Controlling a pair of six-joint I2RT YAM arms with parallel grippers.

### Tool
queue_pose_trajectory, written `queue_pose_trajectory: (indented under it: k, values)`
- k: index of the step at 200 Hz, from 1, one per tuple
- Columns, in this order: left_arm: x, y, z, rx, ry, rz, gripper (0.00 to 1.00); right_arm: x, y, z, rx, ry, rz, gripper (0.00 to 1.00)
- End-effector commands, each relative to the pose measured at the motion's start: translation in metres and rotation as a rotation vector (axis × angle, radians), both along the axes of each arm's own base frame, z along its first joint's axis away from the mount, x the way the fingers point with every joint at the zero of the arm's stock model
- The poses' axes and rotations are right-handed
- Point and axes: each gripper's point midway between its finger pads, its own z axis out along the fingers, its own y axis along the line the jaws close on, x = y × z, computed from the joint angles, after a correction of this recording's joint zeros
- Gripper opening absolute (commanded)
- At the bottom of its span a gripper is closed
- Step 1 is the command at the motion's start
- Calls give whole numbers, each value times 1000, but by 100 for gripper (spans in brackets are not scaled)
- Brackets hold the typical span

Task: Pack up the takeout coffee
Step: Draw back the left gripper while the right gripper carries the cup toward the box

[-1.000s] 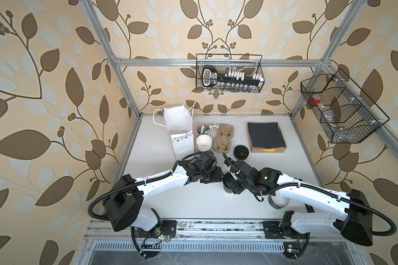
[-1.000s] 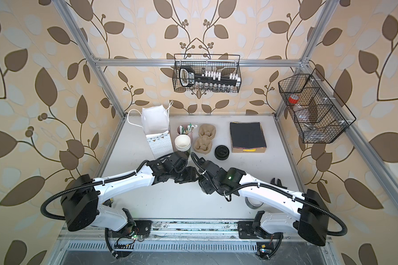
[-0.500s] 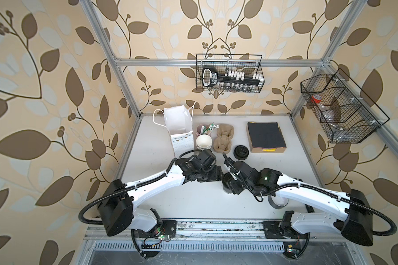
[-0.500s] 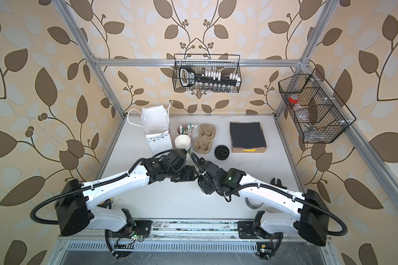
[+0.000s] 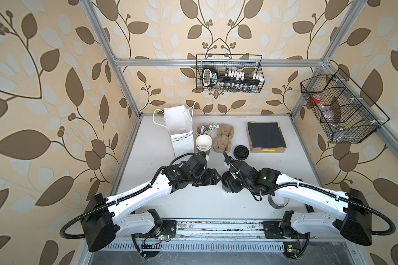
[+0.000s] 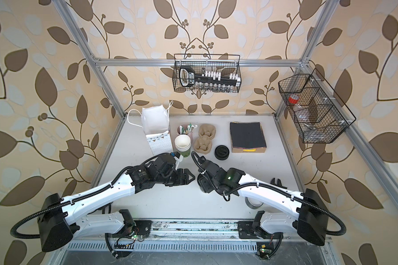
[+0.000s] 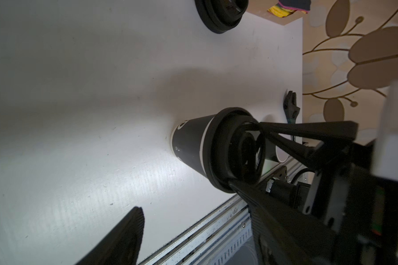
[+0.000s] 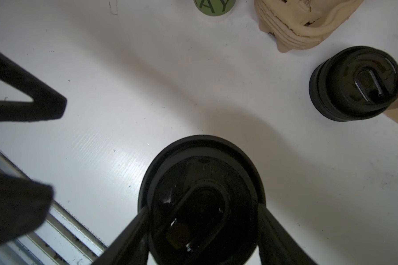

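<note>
The takeout coffee (image 5: 225,187) (image 6: 201,184) is a dark cup with a black lid, standing upright near the front middle of the table. In the left wrist view, pale lettering shows on the takeout coffee (image 7: 191,142). My right gripper (image 5: 228,181) (image 8: 203,207) comes down from above, shut on the lid with one finger (image 8: 133,220) against each side of its rim. My left gripper (image 5: 214,177) (image 6: 191,176) stands open just left of the cup, apart from it and holding nothing. Both of its fingers (image 7: 126,234) show in its own wrist view.
Along the back stand a white paper bag (image 5: 179,121), a stack of white-and-green cups (image 5: 203,144), stacked cardboard carriers (image 5: 223,138), a stack of black lids (image 5: 241,152) and a box of dark napkins (image 5: 265,137). A tape roll (image 5: 277,203) lies under the right arm.
My left gripper's jaws have opened wider and it has drawn back a little to the left, away from the cup. The right gripper has stayed on the lid.
</note>
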Motion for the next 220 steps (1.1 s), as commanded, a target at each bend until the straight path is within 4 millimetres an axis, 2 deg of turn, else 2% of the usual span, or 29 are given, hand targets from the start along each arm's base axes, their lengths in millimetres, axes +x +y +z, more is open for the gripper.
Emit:
queue_pose_trajectory:
  k: [1,20,44,60,87,123,137,158,193,220]
  values:
    - [-7,4,8,-25,-26,-3,76,-34,-36,-58,-183,175,-27,66]
    - [-7,12,9,-9,-48,11,76,-34,-37,-55,-188,173,-36,66]
    - [-4,25,26,21,-109,33,77,-32,-38,-49,-187,165,-45,66]
    - [1,37,43,61,-177,53,79,-27,-40,-41,-179,155,-63,66]
    - [12,64,81,157,-322,86,85,-12,-43,-16,-125,115,-109,66]
    - [23,105,124,325,-494,134,92,10,-62,19,-62,51,-204,66]
    - [26,119,135,379,-554,152,94,18,-76,30,-44,25,-256,66]
    - [30,134,143,442,-620,171,99,34,-111,43,-22,7,-379,66]
    - [37,143,130,526,-672,174,99,57,-177,58,18,-31,-611,66]
    - [40,142,118,552,-662,163,99,69,-207,57,29,-48,-741,66]
